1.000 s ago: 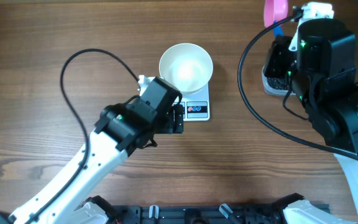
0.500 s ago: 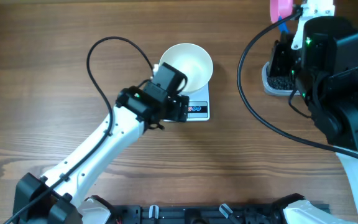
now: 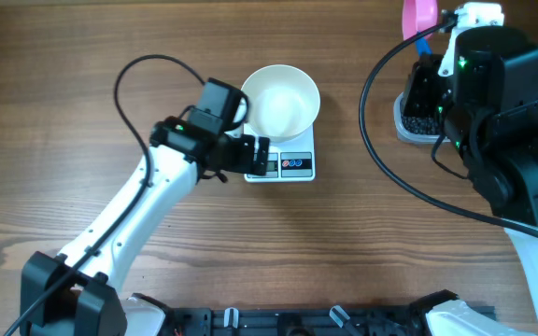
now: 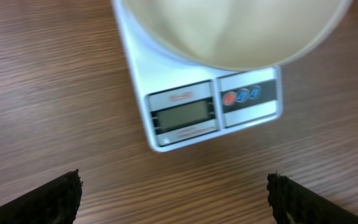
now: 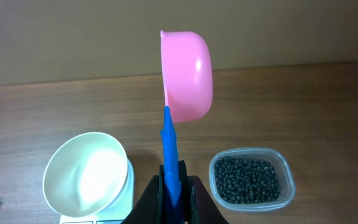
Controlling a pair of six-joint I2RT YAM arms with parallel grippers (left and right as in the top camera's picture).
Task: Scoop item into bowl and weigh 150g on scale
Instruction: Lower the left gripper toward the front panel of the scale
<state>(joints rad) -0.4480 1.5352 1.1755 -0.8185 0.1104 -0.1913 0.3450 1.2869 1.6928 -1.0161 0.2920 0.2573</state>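
With the bowl (image 3: 279, 100) on the scale (image 3: 292, 165) for weighing, right jaws clamped the scoop (image 5: 188, 74) at two o'clock, left jaws apart.

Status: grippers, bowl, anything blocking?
Left gripper open, by the scale. Right gripper shut on scoop, held upright. Bowl empty on scale; pellets in tub. Nothing blocking the bowl.

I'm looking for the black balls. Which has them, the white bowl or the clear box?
The clear tub holds the black pellets; the white bowl on the scale is empty.
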